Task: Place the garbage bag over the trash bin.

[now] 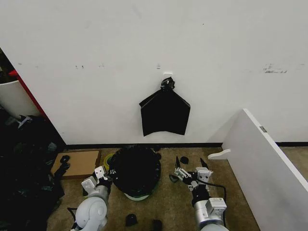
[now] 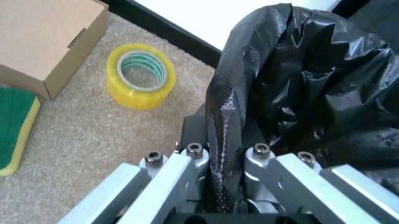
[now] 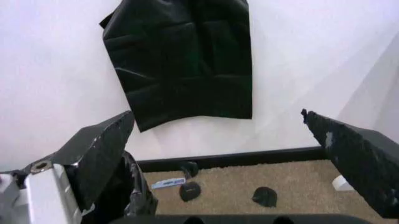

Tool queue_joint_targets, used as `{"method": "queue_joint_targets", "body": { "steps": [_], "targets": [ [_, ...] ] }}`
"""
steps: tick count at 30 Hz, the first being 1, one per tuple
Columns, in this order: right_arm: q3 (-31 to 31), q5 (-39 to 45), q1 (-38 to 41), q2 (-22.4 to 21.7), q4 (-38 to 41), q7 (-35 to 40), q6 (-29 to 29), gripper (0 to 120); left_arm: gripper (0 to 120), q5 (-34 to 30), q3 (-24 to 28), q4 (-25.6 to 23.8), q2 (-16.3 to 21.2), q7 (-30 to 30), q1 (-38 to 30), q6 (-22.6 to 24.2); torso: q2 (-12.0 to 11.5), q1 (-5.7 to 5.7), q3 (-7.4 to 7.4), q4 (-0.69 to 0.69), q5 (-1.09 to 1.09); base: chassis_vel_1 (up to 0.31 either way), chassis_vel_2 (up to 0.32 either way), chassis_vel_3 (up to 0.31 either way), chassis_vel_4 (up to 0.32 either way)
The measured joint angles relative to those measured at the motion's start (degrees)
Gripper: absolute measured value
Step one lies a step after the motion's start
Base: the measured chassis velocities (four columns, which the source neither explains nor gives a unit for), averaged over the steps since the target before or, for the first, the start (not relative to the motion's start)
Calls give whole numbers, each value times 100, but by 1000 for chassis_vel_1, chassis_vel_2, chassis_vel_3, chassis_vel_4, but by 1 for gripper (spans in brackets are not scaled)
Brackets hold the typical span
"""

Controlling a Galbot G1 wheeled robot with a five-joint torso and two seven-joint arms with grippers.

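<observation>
cardboard box (image 2: 44, 39) on carpet | yellow tape roll (image 2: 140, 76) beside it | black bundle (image 1: 165, 113) hanging on wall

Garbage bag (image 1: 135, 169) covers trash bin (image 1: 136, 196) (end effectors alongside).

Two arms with rounded white shells and grey metal wrists. Left gripper (image 1: 102, 176): silver plates with metallic hex screws. Right gripper (image 1: 189, 169): two dark scuffed fingers (image 3: 103, 151), black cable looping at its four o'clock.
</observation>
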Motion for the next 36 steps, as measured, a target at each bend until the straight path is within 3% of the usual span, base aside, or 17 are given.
{"method": "queue_joint_targets", "body": {
  "steps": [4, 8, 11, 15, 21, 22, 23, 27, 30, 34, 35, 36],
  "targets": [
    [-9, 26, 23, 19, -44, -47, -25, 100, 3, 278, 123, 48, 32, 96, 151, -168, 0, 0, -1, 1, 3, 0, 0, 0, 0],
    [-19, 32, 30, 39, -71, -79, -37, 100, 12, 374, 184, -20, 36, 141, 273, -231, 0, 0, -1, 1, 2, 0, 0, 0, 0],
    [-22, 35, 21, 43, -78, -92, -40, 100, 27, 377, 195, -105, 43, 132, 347, -221, 0, 0, 0, -1, 0, 0, 0, 0, 0],
    [-17, 40, 9, 46, -78, -98, -48, 100, 39, 369, 191, -211, 76, 80, 430, -201, 0, 0, 0, -2, -1, 0, 0, 0, 0],
    [-4, 41, 3, 82, -116, -109, -56, 100, 66, 414, 135, -713, 204, -58, 723, -207, 0, 0, 0, 0, -1, 0, 0, 0, 0],
    [-4, 41, 3, 82, -116, -109, -56, 100, 66, 414, 135, -713, 204, -58, 723, -207, 0, 0, 0, 0, -1, 0, 0, 0, 0],
    [-5, 40, 3, 89, -123, -111, -56, 100, 66, 457, 133, -779, 220, -62, 753, -212, 0, 0, 0, 0, -1, 0, 0, 0, 0],
    [-11, 34, 10, 134, -172, -125, -57, 100, 86, 914, 128, -1247, 289, -69, 960, -309, 0, 0, 0, -1, -1, 0, 0, 0, 0],
    [4, 26, 29, 169, -205, -133, -56, 100, 92, 1338, 108, -1447, 314, -53, 1082, -605, 0, 0, 0, -1, 0, 0, 0, 0, 0],
    [201, -527, 56, 234, -442, -342, 327, 100, 100, 2925, -125, -1505, 234, 344, 1189, -2228, 0, 0, 0, 0, 1, 0, 0, 0, 0],
    [327, -982, 50, 252, -589, -475, 593, 100, 100, 3198, -155, -1578, 171, 513, 1210, -2530, 0, 0, 0, 2, 0, 0, 0, 0, 0],
    [327, -982, 50, 252, -589, -475, 593, 100, 100, 3198, -155, -1578, 171, 513, 1210, -2530, 0, 0, 0, 2, 0, 0, 0, 0, 0]
  ]
}}
